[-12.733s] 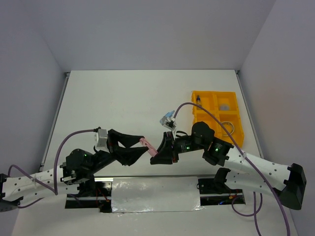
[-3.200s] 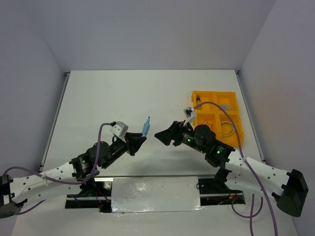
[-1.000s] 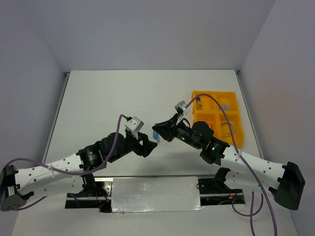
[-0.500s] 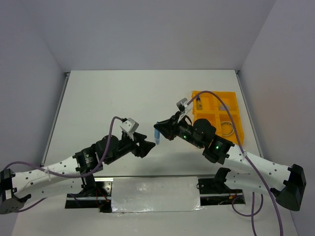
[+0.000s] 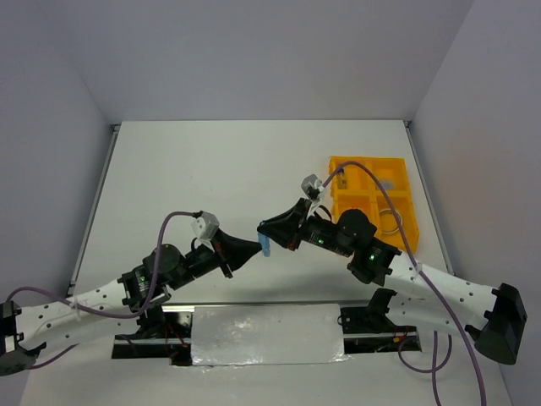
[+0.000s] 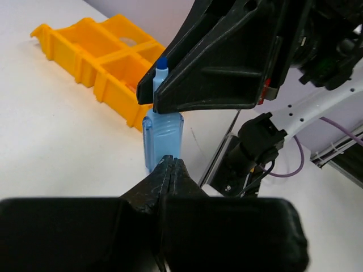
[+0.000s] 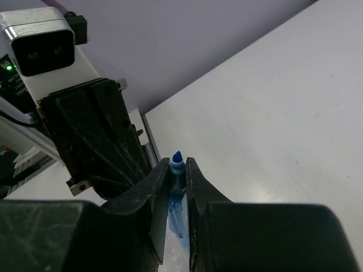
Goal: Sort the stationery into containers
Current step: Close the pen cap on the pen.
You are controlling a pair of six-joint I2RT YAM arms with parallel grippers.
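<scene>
Bottle (image 6: 163, 133) has crossed over: right gripper (image 7: 177, 164) clamps its neck, left gripper (image 6: 170, 164) at its base, closed, empty. Tray (image 5: 372, 159) next.

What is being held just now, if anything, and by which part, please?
The right gripper clamps the blue-capped bottle by its neck, below the cap. The left gripper, tips shut, meets its base; grip there unclear.

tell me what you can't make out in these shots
- bottle base: left wrist view, behind the shut fingers of the left gripper; grip unclear
- tray contents: top view, too small, cable across
- tray's right end: left wrist view, behind the right gripper
</scene>
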